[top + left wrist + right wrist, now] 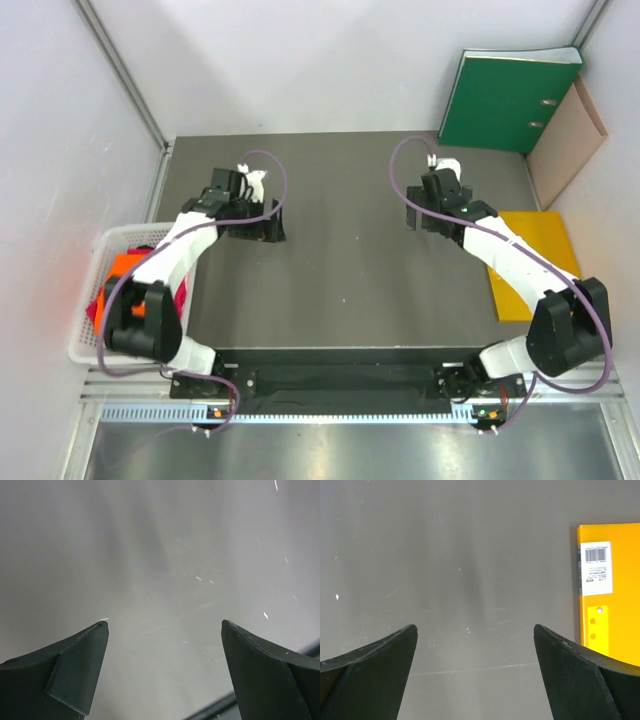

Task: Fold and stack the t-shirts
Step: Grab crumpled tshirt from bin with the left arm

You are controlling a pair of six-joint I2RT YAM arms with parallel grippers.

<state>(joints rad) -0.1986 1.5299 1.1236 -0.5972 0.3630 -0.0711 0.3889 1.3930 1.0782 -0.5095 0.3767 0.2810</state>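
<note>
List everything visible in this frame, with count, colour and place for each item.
table: one, dark grey, under both arms
basket: one, white plastic mesh, at the table's left edge
orange t-shirt: one, bright orange, bunched in the basket
magenta t-shirt: one, magenta-pink, in the basket, mostly hidden by the left arm
file folder: one, yellow, flat on the table's right side, partly under the right arm
binder: one, green, leaning on the back wall, far right
folder: one, tan, just right of the binder
left arm: one, white and black, reaching over the basket
right arm: one, white and black, over the file folder
left pincer: one, black, open, empty, over bare table
right pincer: one, black, open, empty, left of the file folder
</note>
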